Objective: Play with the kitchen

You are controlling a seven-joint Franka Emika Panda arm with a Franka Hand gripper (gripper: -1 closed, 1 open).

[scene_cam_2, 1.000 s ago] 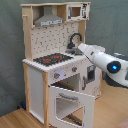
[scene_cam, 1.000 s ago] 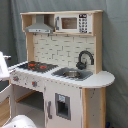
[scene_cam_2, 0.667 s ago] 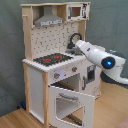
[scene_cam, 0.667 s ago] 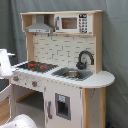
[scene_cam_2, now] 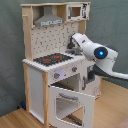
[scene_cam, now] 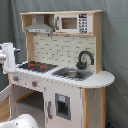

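The kitchen [scene_cam: 65, 75] [scene_cam_2: 52, 60] stands upright, its oven door hanging open.

I see both exterior views soft and blurred, evenly lit. No glare; faint shadows sit under the kitchen [scene_cam: 60, 70] hood [scene_cam: 40, 27].

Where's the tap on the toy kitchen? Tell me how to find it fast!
Start at the tall toy kitchen of pale wood and white panels. Along its countertop, past the red-ringed stovetop, sits a silver sink toward the first exterior view's right. The faucet stands right behind that sink; it is the only black, hook-shaped thing against the pale tile-patterned wall.
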